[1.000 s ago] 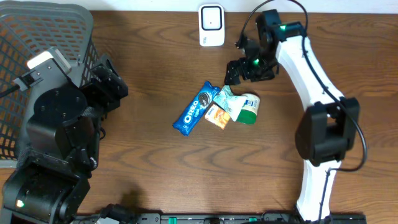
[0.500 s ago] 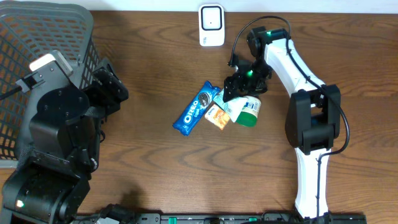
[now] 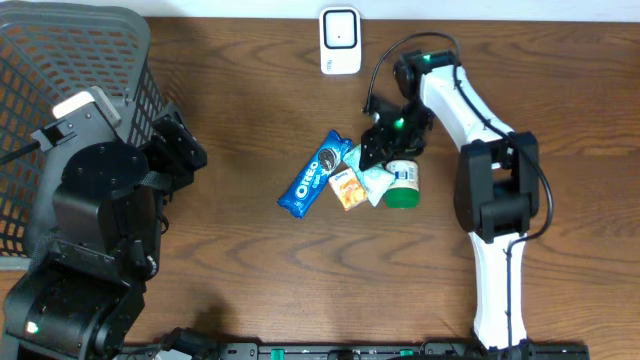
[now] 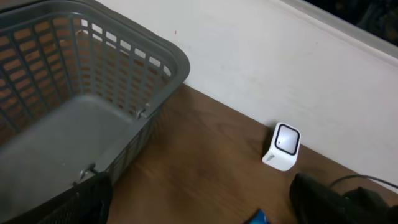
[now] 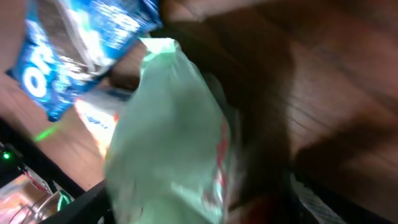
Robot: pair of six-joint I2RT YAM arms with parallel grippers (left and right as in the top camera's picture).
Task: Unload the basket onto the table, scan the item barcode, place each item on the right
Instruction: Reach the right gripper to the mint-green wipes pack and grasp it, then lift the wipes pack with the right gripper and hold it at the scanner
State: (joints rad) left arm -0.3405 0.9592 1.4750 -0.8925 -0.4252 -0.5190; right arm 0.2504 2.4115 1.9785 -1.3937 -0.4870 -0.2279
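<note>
Grey basket [image 3: 70,40] beside left arm [image 3: 100,190], packets [image 3: 315,178] seemingly all on table [image 3: 250,100].

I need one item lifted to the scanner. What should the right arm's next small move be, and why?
Probably close the right gripper on the pale green packet: it sits between the spread fingers in the wrist view, beside the Oreo pack, not yet gripped.

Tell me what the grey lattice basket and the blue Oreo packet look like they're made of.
The grey lattice basket looks like matte moulded plastic: uniform grey, even slotted walls. The blue Oreo packet is probably glossy plastic film: printed, with shiny highlights.
</note>
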